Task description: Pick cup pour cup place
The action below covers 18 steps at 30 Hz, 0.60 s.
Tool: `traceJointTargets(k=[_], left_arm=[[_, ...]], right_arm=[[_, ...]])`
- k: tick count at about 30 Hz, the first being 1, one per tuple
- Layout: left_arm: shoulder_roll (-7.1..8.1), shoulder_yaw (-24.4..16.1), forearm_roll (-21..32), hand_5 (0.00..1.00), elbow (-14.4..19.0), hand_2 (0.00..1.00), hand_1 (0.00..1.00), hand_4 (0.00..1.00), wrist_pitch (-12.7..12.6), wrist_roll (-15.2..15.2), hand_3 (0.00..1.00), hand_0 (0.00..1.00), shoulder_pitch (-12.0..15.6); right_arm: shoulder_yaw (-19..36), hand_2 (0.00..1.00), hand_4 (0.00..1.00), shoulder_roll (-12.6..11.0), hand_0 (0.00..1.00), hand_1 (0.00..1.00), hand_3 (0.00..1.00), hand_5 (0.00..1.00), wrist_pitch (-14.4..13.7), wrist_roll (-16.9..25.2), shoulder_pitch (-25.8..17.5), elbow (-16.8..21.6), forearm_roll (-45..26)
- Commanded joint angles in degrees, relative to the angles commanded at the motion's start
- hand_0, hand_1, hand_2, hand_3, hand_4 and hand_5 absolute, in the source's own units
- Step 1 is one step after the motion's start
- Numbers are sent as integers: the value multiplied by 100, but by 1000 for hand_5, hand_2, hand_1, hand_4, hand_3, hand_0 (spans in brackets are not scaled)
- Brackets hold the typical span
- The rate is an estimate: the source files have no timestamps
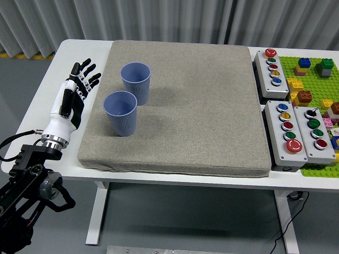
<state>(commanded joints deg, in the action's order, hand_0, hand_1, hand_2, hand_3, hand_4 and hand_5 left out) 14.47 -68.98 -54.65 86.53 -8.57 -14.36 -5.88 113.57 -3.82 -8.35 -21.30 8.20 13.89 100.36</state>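
Note:
Two blue ribbed cups stand upright on a grey mat [201,106]. The near cup [121,112] sits close to the mat's left edge; the far cup [136,82] stands just behind it and slightly right. My left hand [79,84] hovers over the white table left of the mat, fingers spread and pointing away, holding nothing. It is a short gap left of the near cup and not touching it. I cannot see inside the cups well enough to tell contents. The right arm is out of view.
Grey button boxes [273,69] [299,132] with coloured buttons lie right of the mat. A green baseplate [312,79] with toy bricks fills the far right. The white table [47,90] ends near my left arm.

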Motion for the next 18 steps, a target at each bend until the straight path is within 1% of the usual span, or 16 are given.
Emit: traceJointTargets(k=[1, 2, 7, 8, 13, 14, 18], left_arm=[[1, 0, -9, 976, 2, 950, 873, 942, 1, 0, 953, 887, 5], [2, 0, -14, 675, 4, 971, 879, 992, 2, -1, 998, 892, 8], [60, 17, -364, 675, 43, 971, 879, 992, 43, 8, 998, 892, 121], [65, 14, -426, 475, 28, 998, 894, 982, 40, 5, 998, 902, 153], [93, 18, -661, 475, 55, 998, 894, 982, 62, 8, 998, 902, 273], [101, 26, -721, 372, 66, 998, 908, 976, 82, 19, 998, 919, 297], [120, 52, -834, 372, 77, 998, 908, 976, 146, 59, 998, 919, 339]], right_arm=[[1, 508, 2, 0, 640, 600, 579, 2, 1, 0, 0, 0, 2], [1, 508, 2, 0, 640, 600, 579, 2, 1, 0, 0, 0, 2], [12, 508, 2, -4, 640, 600, 579, 2, 12, 0, 5, 1, 25], [14, 508, 2, -5, 639, 600, 579, 2, 11, 1, 7, 0, 29], [29, 508, 2, -2, 639, 600, 579, 2, 14, -5, 2, 3, 61], [30, 508, 2, -2, 639, 600, 578, 2, 14, -8, 2, 4, 64], [39, 508, 2, 2, 639, 600, 578, 2, 22, -19, -2, 8, 98]])
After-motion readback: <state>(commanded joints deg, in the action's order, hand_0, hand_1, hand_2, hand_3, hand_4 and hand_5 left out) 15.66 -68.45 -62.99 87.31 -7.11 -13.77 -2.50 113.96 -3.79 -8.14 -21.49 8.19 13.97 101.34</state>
